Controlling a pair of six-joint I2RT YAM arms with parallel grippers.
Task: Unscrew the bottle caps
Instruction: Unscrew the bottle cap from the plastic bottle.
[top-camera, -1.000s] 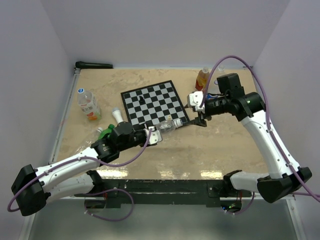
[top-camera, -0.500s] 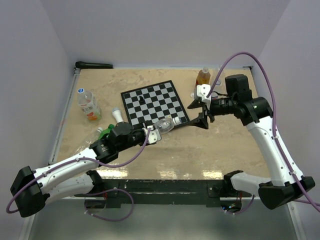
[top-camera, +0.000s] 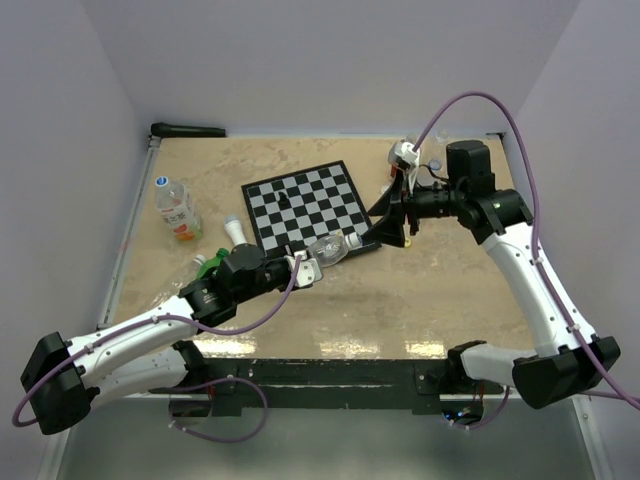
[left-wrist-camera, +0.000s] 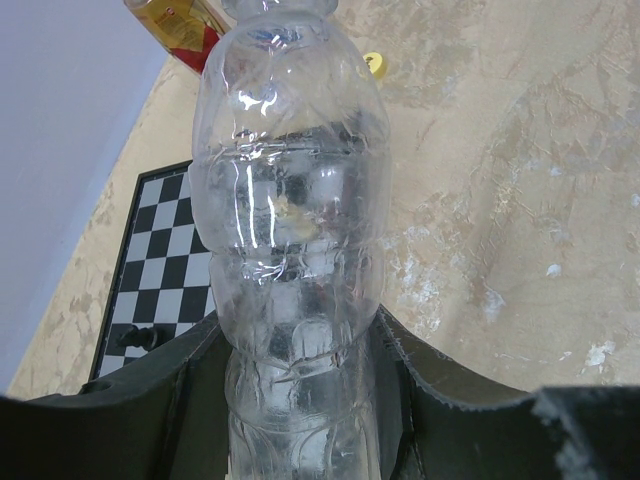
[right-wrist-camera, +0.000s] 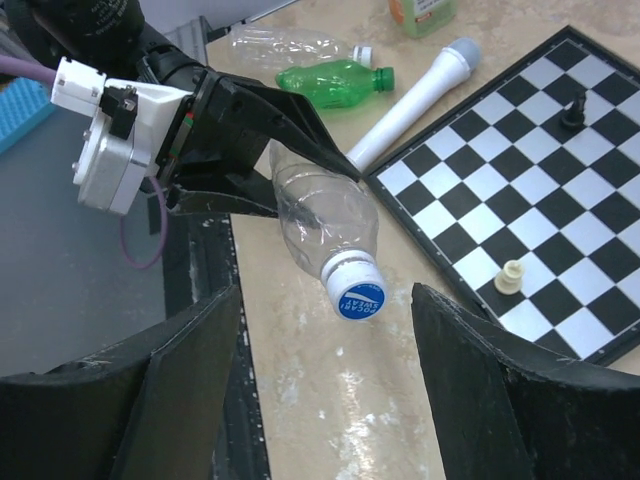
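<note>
My left gripper (top-camera: 308, 268) is shut on a clear bottle (top-camera: 330, 248), held slanting above the table at the chessboard's near corner. In the left wrist view the bottle (left-wrist-camera: 290, 250) fills the space between both fingers (left-wrist-camera: 190, 385). Its blue-and-white bottle cap (right-wrist-camera: 355, 290) is on and points toward my right gripper (right-wrist-camera: 325, 350). That gripper (top-camera: 390, 225) is open, its fingers (right-wrist-camera: 190, 385) standing wide on either side a little short of the cap, not touching it. A loose yellow cap (left-wrist-camera: 374, 63) lies on the table.
The chessboard (top-camera: 308, 205) with a few pieces lies mid-table. To the left are an orange-labelled bottle (top-camera: 175, 210), a green bottle (right-wrist-camera: 335, 78), another clear bottle (right-wrist-camera: 290, 42) and a long white tube (right-wrist-camera: 415, 95). A white chess piece (right-wrist-camera: 510, 275) stands near the board's edge.
The right gripper has turned at the wrist and shifted toward the back, and its jaws have opened wider. The left gripper still holds the bottle, slightly raised.
</note>
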